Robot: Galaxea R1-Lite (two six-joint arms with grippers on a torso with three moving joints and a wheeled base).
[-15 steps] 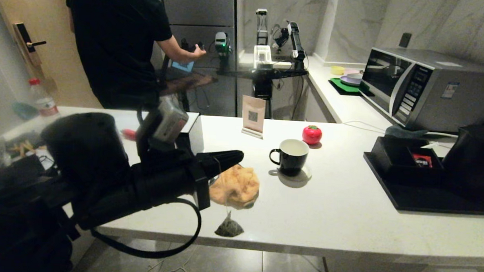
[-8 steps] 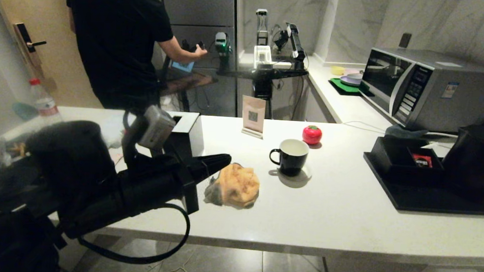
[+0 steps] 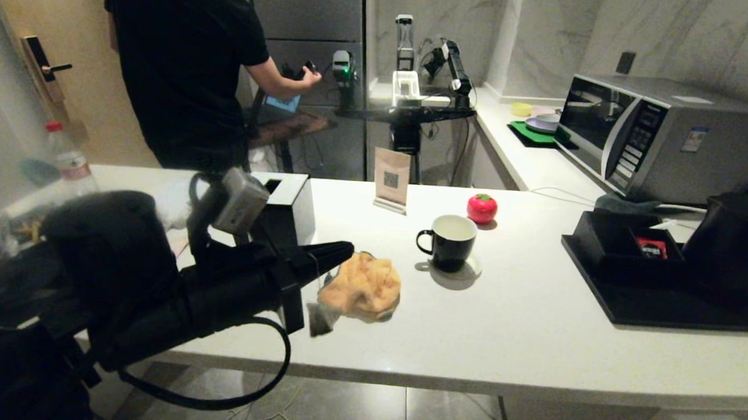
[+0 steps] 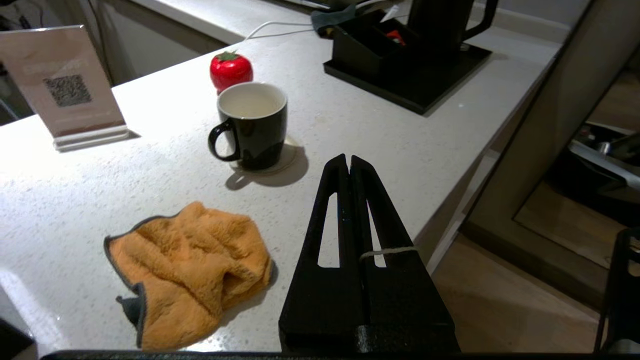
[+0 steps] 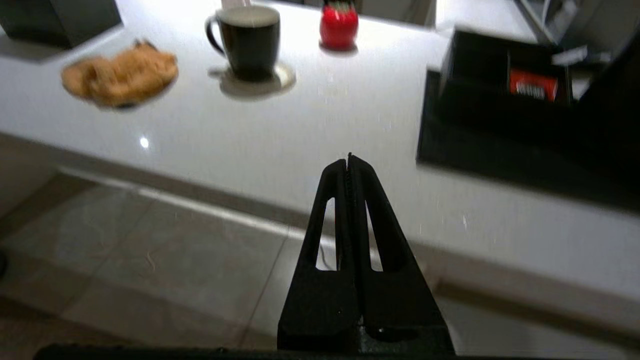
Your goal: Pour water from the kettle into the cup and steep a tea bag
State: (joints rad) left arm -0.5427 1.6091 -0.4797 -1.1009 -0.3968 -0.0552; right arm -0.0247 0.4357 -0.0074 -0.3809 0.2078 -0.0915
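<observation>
The left hand is seen pinched tight on a string, a tea bag dangling below it over the table's front edge beside an orange cloth. The cup stands mid-table; the kettle at the right edge. The right hand, fingers pressed together, apparently empty, is held off the front edge.

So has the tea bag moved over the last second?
Yes. The tea bag, hanging on its string from the shut left gripper, has swung up and left: it hung below the cloth, now beside it.

kettle: we see it cut off at the right edge
tea bag: blurred, hanging
person: head cropped
</observation>
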